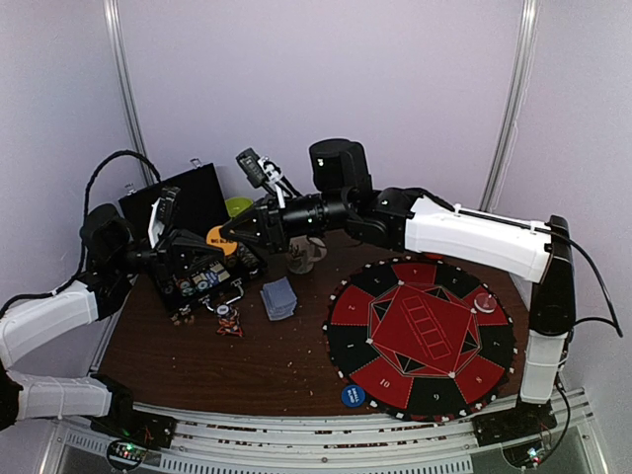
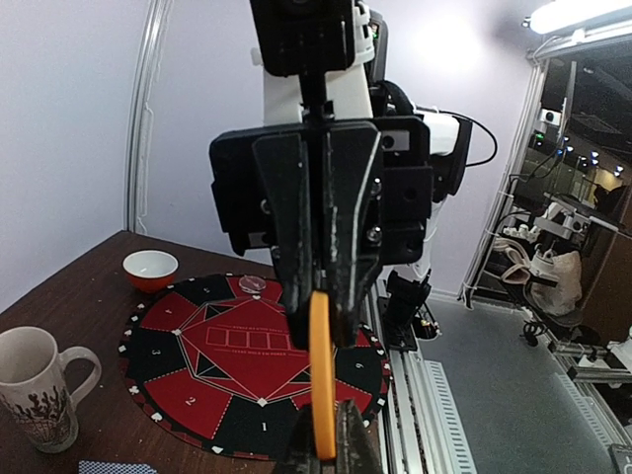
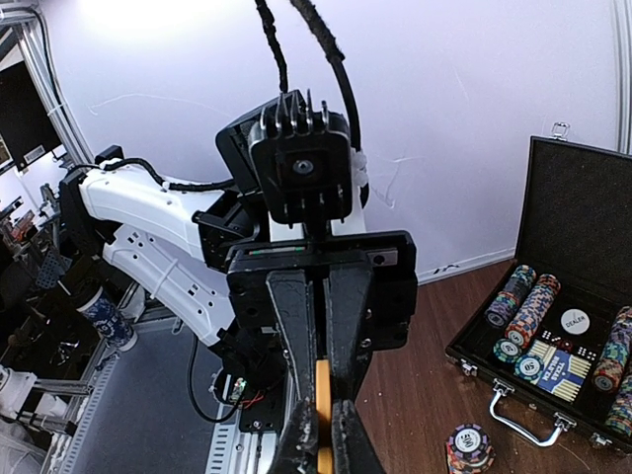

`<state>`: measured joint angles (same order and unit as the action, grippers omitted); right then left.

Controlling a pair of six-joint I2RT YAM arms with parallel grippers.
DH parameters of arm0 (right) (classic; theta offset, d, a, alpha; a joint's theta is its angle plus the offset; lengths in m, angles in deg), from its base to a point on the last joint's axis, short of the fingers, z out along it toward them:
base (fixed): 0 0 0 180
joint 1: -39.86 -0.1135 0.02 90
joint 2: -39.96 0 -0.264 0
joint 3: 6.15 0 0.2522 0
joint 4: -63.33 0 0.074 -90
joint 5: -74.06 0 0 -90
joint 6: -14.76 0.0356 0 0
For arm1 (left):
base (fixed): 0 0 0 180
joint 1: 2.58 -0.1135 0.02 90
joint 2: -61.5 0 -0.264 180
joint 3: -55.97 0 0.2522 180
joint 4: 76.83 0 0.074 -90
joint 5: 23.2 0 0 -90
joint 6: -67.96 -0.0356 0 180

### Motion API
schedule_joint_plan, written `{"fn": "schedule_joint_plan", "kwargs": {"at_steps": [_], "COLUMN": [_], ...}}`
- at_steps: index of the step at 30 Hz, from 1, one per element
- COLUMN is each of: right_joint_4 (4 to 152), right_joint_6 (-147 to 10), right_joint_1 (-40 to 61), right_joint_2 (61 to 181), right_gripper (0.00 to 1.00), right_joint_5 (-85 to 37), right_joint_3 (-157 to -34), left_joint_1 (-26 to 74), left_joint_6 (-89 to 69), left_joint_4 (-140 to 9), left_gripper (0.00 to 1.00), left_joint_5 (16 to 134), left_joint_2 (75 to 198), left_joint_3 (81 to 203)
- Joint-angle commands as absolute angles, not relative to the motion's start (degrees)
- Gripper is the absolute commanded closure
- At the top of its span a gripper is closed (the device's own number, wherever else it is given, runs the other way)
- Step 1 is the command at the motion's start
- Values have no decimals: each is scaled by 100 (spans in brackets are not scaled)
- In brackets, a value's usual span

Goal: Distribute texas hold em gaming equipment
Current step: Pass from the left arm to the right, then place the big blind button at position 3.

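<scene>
**Orange button disc** [image 2: 321, 355]
- Held on edge, off the table [image 1: 197, 365], between two hands meeting tip to tip.

**Left hand** [image 2: 323, 425]
- Fingers pressed together, pinching one rim of the orange button disc.

**Right hand** [image 3: 323, 420]
- Reaches across from the other side, fingers pressed together on the opposite rim of the same disc.

**Poker chips** [image 3: 523, 306]
- Racked in rows in an open black case [image 3: 583, 227].
- The case stands on the table below the joined hands, on the left hand's side.

**Loose chip stack** [image 3: 468, 446]
- Stands on the table just in front of the case handle.

**Card stack** [image 1: 279, 298]
- Lies backs up on the table, below the right hand and nearer the arm bases.

**Round red-and-black mat** [image 1: 420, 331]
- Lies flat, well off to the right arm's side of both hands.

**Clear disc** [image 1: 485, 303]
- Rests on the mat's far right rim.

**Blue disc** [image 1: 353, 395]
- Lies just beside the mat's near edge.

**Mug** [image 2: 35, 385] and **red-rimmed bowl** [image 2: 150, 269]
- Both stand on the table beside the mat, apart from both hands.
</scene>
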<state>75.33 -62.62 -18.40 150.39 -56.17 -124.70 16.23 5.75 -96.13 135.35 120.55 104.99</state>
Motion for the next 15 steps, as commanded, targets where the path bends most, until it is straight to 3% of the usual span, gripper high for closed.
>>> {"fn": "schedule_joint_plan", "kwargs": {"at_steps": [1, 2, 3, 4, 5, 6, 7, 11, 15], "right_joint_4": [7852, 7828, 7761, 7678, 7551, 7418, 7299, 6736, 6823], "right_joint_6": [-6289, -6260, -6178, -6050, -5845, -5664, -5491, -4686, -4389], "right_joint_1": [-1830, -1805, -1749, -1657, -1537, -1400, -1216, -175, 660], "right_joint_2": [14975, 14940, 14893, 14792, 14691, 14556, 14391, 13537, 13162], "right_gripper": [100, 100, 100, 100, 100, 100, 100, 100, 100], "right_joint_5": [-5554, -5509, -5472, -5444, -5433, -5389, -5289, -4615, -3783], "right_joint_3": [-12617, -12571, -12505, -12405, -12258, -12075, -11823, -10325, -9334], "left_joint_1": [1627, 1631, 1631, 1625, 1631, 1630, 1626, 1611, 1423], "left_joint_6": [389, 389, 375, 353, 315, 170, -5, -576, -537], "left_joint_4": [-9824, -9796, -9747, -9630, -9500, -9276, -8988, -7726, -7424], "left_gripper": [100, 100, 85, 50, 27, 11, 3, 2, 2], "left_joint_5": [13460, 13382, 13249, 13013, 12742, 12491, 12193, 10893, 10401], "left_joint_2": [12033, 12040, 12062, 12079, 12094, 12114, 12139, 12310, 12480], "left_joint_3": [10638, 10646, 10654, 10675, 10692, 10736, 10805, 11200, 11319]}}
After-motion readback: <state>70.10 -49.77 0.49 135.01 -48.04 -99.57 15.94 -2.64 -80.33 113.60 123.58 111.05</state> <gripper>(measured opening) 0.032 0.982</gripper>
